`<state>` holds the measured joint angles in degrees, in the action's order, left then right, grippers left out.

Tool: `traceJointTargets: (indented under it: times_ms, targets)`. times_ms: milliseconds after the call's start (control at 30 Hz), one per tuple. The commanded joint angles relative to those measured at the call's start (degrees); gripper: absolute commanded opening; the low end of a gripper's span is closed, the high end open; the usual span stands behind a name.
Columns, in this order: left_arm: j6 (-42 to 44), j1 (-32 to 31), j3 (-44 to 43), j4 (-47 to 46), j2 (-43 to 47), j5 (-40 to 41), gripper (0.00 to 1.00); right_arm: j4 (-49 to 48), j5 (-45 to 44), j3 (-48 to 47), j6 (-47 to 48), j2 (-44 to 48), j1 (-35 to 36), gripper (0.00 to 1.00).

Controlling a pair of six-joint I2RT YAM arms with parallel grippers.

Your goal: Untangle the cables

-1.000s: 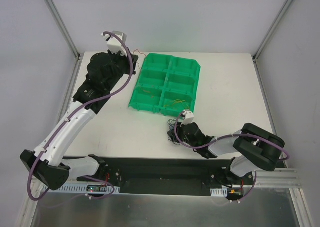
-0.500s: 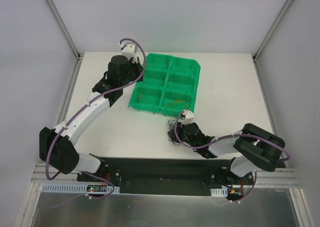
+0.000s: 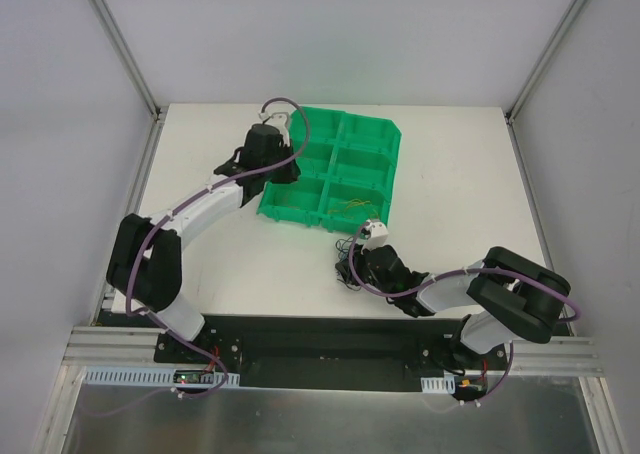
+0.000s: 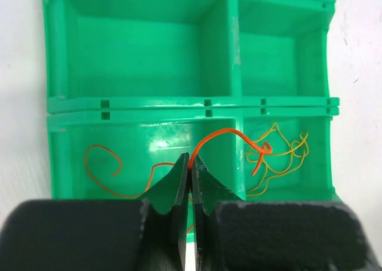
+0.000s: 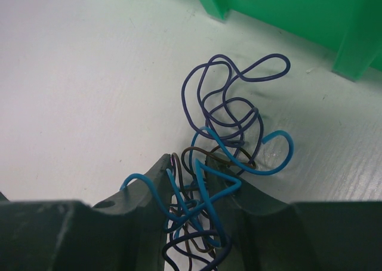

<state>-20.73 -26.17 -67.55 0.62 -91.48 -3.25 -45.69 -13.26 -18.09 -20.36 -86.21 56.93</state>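
My left gripper (image 4: 191, 161) is shut on a thin orange cable (image 4: 224, 134). It hangs over the near left compartment of the green bin (image 4: 137, 104). The cable arcs out of the jaws to the right, over the divider. More orange cable (image 4: 100, 162) lies in that compartment, and yellow cables (image 4: 285, 157) lie in the one to its right. From above, the left gripper (image 3: 285, 169) is over the bin's (image 3: 395, 134) left side. My right gripper (image 5: 200, 181) rests low on the table, part open around a tangle of blue, dark purple and brown cables (image 5: 224, 113). In the top view that tangle (image 3: 345, 262) is in front of the bin.
The white table (image 3: 460, 174) extends to the right of the bin, framed by metal posts at the corners. The bin's far compartments (image 4: 143, 50) show nothing inside. The bin's front wall (image 5: 352, 38) stands just beyond the tangle. Thick purple cables run along both arms.
The left arm has moved from beside the bin's far left corner toward the near side to above the bin, its gripper shut throughout. The right arm and its tangle have not moved.
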Motion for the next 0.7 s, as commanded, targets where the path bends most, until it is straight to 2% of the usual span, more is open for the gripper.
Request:
traceJointTargets:
  times_ms: [0, 233, 500, 567, 667]
  targets:
    - [-3.78, 0.42, 2.15, 1.31, -0.8, -2.03, 0.0, 3.5, -0.45, -0.2, 0.23, 0.61, -0.06, 0.33]
    - [-4.67, 0.42, 4.18, 2.28, -2.65, -4.66, 0.02, 3.51, -0.11, -0.28, 0.32, 0.7, -0.15, 0.33]
    - [-6.69, 0.42, 7.51, 3.59, 0.77, -1.68, 0.43, 3.5, 0.95, -0.46, -0.03, 1.31, -0.15, 0.33]
    - [-7.57, 0.42, 9.36, 3.6, 5.15, -1.33, 0.5, 3.42, 1.48, -0.28, -0.03, 1.49, -0.15, 0.33]
    - [-6.78, 0.42, 12.69, 3.51, 12.71, -0.88, 0.55, 3.5, 1.92, -0.11, 0.49, 1.58, -0.06, 0.34]
